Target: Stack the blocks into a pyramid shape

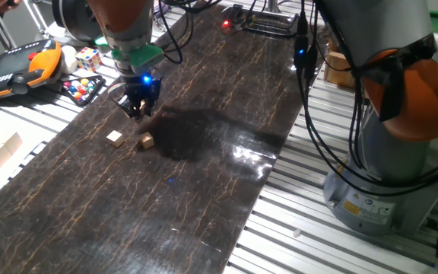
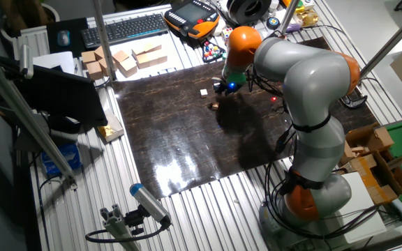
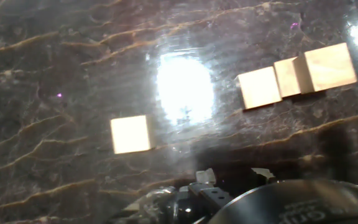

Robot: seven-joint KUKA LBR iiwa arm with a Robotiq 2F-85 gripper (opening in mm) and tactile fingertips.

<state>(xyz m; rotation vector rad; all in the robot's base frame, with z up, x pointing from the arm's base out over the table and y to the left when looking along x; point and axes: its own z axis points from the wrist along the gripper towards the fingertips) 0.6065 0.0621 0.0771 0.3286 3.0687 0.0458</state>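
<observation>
Pincer: my pincer (image 1: 138,109) hangs low over the dark tabletop (image 1: 204,190); its fingers stand partly open, and I see nothing held between them.

Blocks near pincer: two blocks lie on the tabletop just beside my pincer, one paler (image 1: 114,138) and one browner (image 1: 146,140), close together but apart.

Hand view: a lone block (image 3: 130,134) lies apart from a close group (image 3: 297,77) of blocks.

Pyramid: whether any block in that group sits on another, I cannot tell.

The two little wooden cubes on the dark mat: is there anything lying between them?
Nothing. In one fixed view the lighter cube and the browner cube sit apart, only bare mat between.
</observation>
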